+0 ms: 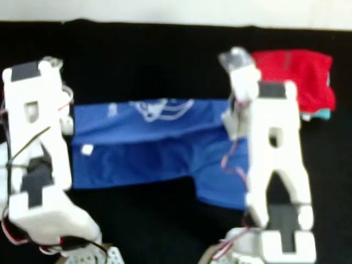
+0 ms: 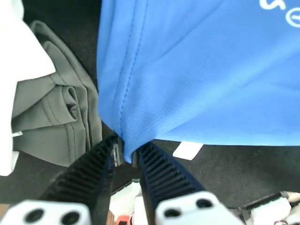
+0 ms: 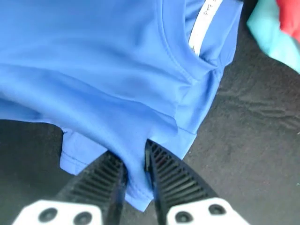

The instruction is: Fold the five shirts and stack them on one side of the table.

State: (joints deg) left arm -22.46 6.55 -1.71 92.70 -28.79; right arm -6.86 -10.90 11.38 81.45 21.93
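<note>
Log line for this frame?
left gripper: shut on blue mesh shirt edge | right gripper: shut on its other edge | folded red shirt: far right, atop teal cloth

the blue shirt is smooth, fine-meshed cloth with a slight sheen; the grey shirt, matt cloth. the jaws are ribbed black plastic, the worktop matt black.

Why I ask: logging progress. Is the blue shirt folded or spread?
Mid-fold: blue shirt shows a lengthwise crease, left claw and right claw pinching edges.
</note>
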